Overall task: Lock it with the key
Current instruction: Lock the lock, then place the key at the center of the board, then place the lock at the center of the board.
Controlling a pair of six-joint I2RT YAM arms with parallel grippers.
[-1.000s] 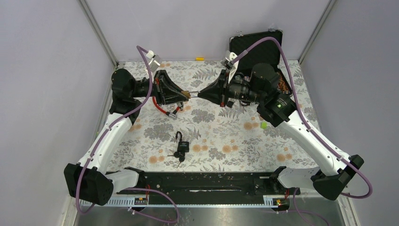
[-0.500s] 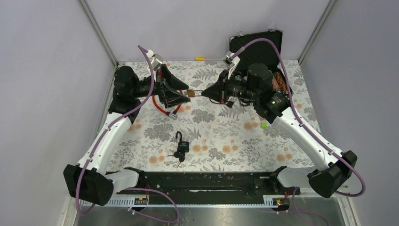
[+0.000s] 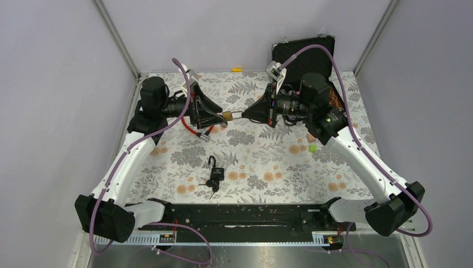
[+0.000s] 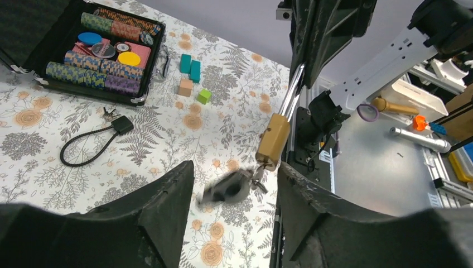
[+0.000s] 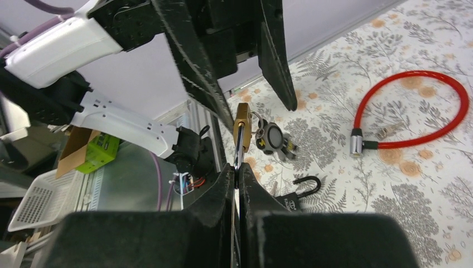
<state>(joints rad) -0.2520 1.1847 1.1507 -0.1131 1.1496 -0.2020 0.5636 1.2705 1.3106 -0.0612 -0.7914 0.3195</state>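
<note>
A brass padlock (image 3: 227, 116) hangs in the air between the two arms. My right gripper (image 3: 244, 115) is shut on its silver shackle (image 5: 239, 148). In the left wrist view the padlock (image 4: 273, 139) points down toward me. A key sits in its bottom, and a dark key bunch (image 4: 231, 186) dangles from it, blurred. My left gripper (image 4: 234, 167) is open, its fingers apart on either side of the bunch without touching it. The right wrist view has the padlock (image 5: 241, 120) and key bunch (image 5: 271, 138) just beyond my shut right gripper (image 5: 236, 167).
A black padlock (image 3: 215, 173) with keys lies on the floral cloth near the front. A red cable lock (image 3: 195, 128) lies under the left arm. A black chip case (image 3: 312, 56) stands at the back right, a green block (image 3: 313, 148) under the right arm, and a black cable lock (image 4: 92, 142) lies near the case.
My left gripper has opened off the padlock's key end. The key bunch now swings free. The right gripper keeps the shackle.
</note>
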